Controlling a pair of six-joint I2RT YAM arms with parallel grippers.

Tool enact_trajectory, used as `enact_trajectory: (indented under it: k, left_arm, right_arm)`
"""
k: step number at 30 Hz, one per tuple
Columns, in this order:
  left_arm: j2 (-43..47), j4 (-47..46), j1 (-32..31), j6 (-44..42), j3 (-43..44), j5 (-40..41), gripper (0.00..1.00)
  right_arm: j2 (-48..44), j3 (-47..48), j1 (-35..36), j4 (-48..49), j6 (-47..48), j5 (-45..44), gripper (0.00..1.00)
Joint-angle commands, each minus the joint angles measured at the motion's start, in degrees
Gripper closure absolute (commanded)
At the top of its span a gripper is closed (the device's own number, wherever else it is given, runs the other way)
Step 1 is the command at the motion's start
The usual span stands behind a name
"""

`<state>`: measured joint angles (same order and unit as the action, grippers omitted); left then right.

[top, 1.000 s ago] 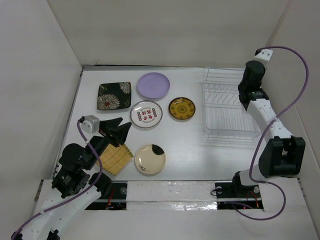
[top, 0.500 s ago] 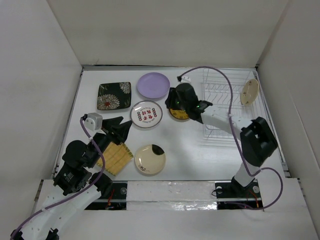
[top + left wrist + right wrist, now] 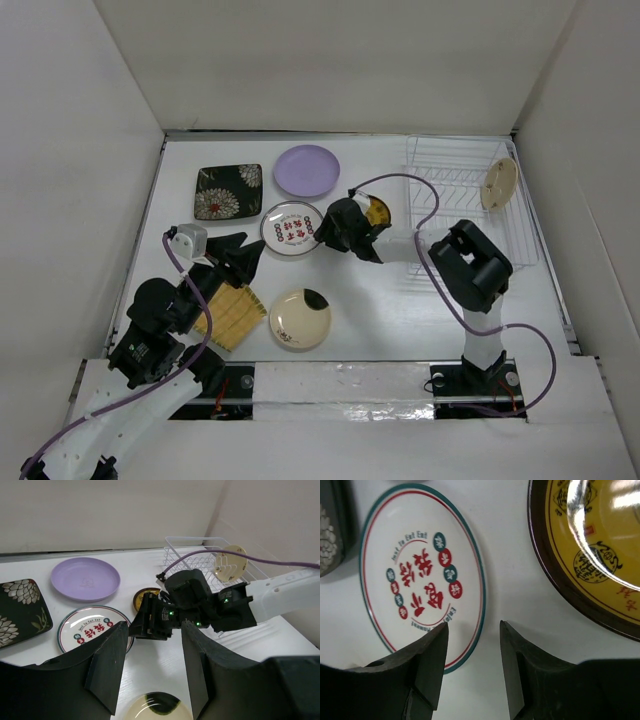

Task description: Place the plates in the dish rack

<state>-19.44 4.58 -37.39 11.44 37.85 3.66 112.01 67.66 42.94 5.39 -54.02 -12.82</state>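
Right claw (image 3: 472, 627): apart, empty. White plate (image 3: 415, 575) rim at its left finger; brown plate (image 3: 590, 545) just right. Rack (image 3: 440, 170) well behind, tan plate (image 3: 498, 183) in it. Risk: finger skids on flat rim, shoves plate, or clips brown plate. Left claw (image 3: 152, 630): apart, empty.

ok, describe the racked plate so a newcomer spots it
Find the white wire rack at the far right of the table. A plate stands on edge at its right side. It is plain tan, the only one upright; the other plates lie flat.
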Motion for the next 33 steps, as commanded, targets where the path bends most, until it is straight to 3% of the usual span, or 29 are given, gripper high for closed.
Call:
enact_trajectory:
  k: [1, 5, 6, 9, 16, 20, 27, 29, 33]
  left_arm:
    - [-0.51, -2.12, 0.03, 0.25, 0.91, -0.06, 0.56]
    - [-0.51, -2.21, 0.03, 0.16, 0.83, -0.14, 0.56]
    - [-0.51, -2.12, 0.03, 0.16, 0.91, -0.15, 0.56]
    - [-0.34, -2.12, 0.03, 0.16, 0.91, -0.15, 0.56]
    - [-0.07, -2.12, 0.03, 0.16, 0.91, -0.06, 0.56]
    - [0.46, -2.03, 0.03, 0.16, 0.91, 0.03, 0.56]
    - [1.95, -2.12, 0.03, 0.16, 1.18, -0.23, 0.56]
    - [2.39, -2.21, 0.03, 0.16, 1.27, -0.67, 0.56]
    - [3.97, -2.29, 0.03, 0.25, 1.35, -1.46, 0.56]
  right_arm:
    - [3.21, -0.25, 0.39, 6.29, -5.30, 1.66, 0.50]
    - [5.59, -0.16, -0.22, 8.85, -7.59, 3.41, 0.64]
    - [5.59, -0.33, -0.22, 9.29, -8.37, 3.50, 0.76]
    - [3.15, -2.52, -0.22, 10.96, -9.26, 2.37, 1.00]
    - [-10.56, -8.41, 3.12, 12.01, -4.17, -3.52, 1.00]
    - [-26.52, -9.74, 1.72, 9.48, 2.85, -8.70, 1.00]
    - [-46.67, -6.40, -11.37, -3.88, 24.08, -22.14, 1.00]
    - [-48.45, -4.22, -15.84, -8.45, 29.99, -31.85, 1.00]
    - [-49.08, -2.10, -25.06, -8.56, 44.92, -39.47, 1.00]
